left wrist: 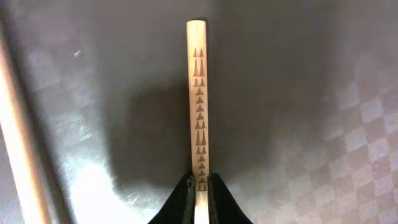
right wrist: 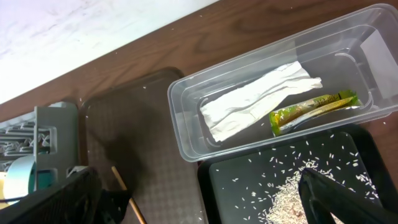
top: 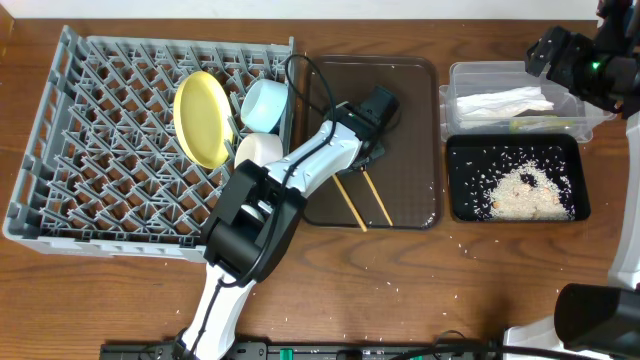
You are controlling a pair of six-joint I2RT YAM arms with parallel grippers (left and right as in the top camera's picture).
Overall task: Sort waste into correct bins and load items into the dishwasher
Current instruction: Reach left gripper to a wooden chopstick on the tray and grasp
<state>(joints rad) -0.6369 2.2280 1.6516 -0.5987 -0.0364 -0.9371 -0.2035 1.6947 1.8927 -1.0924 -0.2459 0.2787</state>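
The left gripper [left wrist: 200, 190] is clamped on the end of one wooden chopstick [left wrist: 198, 93] (printed with small triangles) over the brown serving tray [top: 410, 100]. The second chopstick [left wrist: 22, 155] lies just beside it. The right gripper [right wrist: 198, 186] hangs with jaws wide apart near the clear tub [right wrist: 186, 140], which holds the napkin [right wrist: 255, 99] and chopstick sleeve [right wrist: 311, 109].

Overhead, the left arm [top: 310, 165] hides the chopsticks' [top: 355, 205] upper ends. The left wrist view blurs and crops the second chopstick [left wrist: 18, 155]; the right wrist view cuts off the black tray [right wrist: 227, 182]
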